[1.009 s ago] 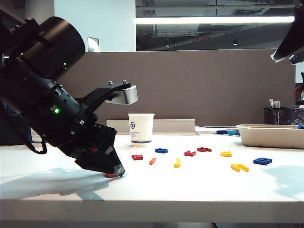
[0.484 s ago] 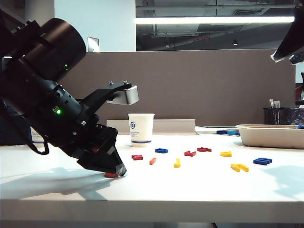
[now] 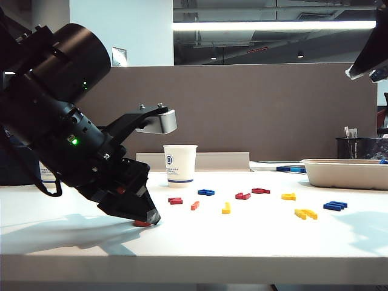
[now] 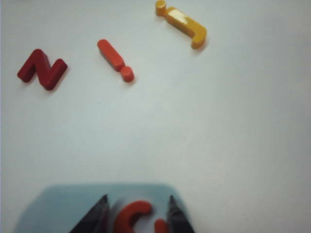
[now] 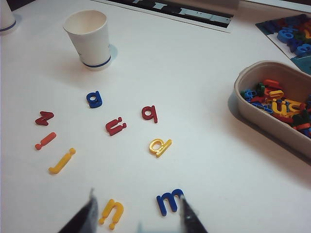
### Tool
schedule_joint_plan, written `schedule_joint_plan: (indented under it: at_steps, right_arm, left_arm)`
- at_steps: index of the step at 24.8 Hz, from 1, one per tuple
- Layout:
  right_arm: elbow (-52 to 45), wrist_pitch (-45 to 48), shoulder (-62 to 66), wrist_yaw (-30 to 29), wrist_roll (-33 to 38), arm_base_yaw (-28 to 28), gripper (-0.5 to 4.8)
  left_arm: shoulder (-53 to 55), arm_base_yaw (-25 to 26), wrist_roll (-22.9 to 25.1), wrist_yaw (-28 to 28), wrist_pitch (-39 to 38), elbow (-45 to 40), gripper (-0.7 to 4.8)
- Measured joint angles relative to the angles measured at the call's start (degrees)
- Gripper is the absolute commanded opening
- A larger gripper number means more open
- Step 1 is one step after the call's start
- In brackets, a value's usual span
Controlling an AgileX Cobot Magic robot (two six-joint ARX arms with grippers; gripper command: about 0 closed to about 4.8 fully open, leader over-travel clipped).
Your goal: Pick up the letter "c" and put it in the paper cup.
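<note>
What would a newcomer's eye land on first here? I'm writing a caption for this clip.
First, the big black left gripper bent down to the near left of the white table, its open fingers on either side of the orange-red letter "c". Next, the white paper cup standing behind a scatter of red, yellow and blue letters. The open right gripper hangs above these letters.

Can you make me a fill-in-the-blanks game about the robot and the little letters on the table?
1. The left pincer has its two tips on either side of the orange-red letter ___.
2. The white paper cup stands ___ on the table.
3. The right pincer is open and holds ___.
4. The tray is full of ___.

Missing words: c; upright; nothing; letters
</note>
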Motion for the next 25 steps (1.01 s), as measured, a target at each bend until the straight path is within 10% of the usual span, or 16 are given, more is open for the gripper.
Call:
schedule_joint_plan:
  at_steps: [25]
  right_arm:
    - [0.00, 0.17, 0.00, 0.00, 0.00, 0.00, 2.12]
  left_arm:
    - [-0.24, -0.02, -1.51, 0.22, -0.94, 0.09, 1.15]
